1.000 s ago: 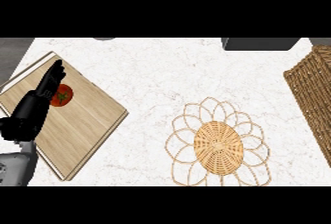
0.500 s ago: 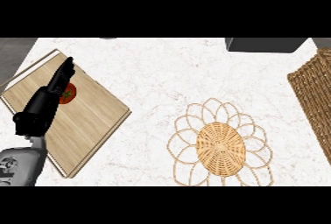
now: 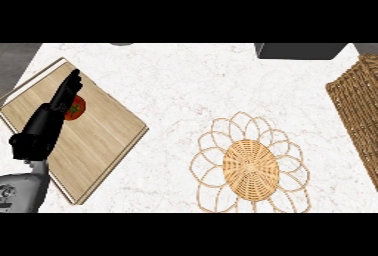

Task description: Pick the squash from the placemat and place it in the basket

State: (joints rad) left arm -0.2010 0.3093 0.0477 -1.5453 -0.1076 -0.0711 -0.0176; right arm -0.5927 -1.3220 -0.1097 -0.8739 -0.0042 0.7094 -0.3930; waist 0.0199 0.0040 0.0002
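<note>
Red fruit (image 3: 77, 108) | on board (image 3: 103, 137) | partly under straight-fingered left hand (image 3: 47, 124)

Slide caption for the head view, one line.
Left hand, fingers straight, over a red vegetable on the wooden board; woven mat and wicker basket to its right.

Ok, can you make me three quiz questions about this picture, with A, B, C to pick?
1. Where is the red vegetable? A on the wooden board B in the basket C on the woven mat
2. How many hands show? A none B one C two
3. The left hand is: A open, fingers straight B curled shut C holding the basket
1 A: it lies on the board. 2 B: only the left hand shows. 3 A: its fingers stretch out flat.
</note>
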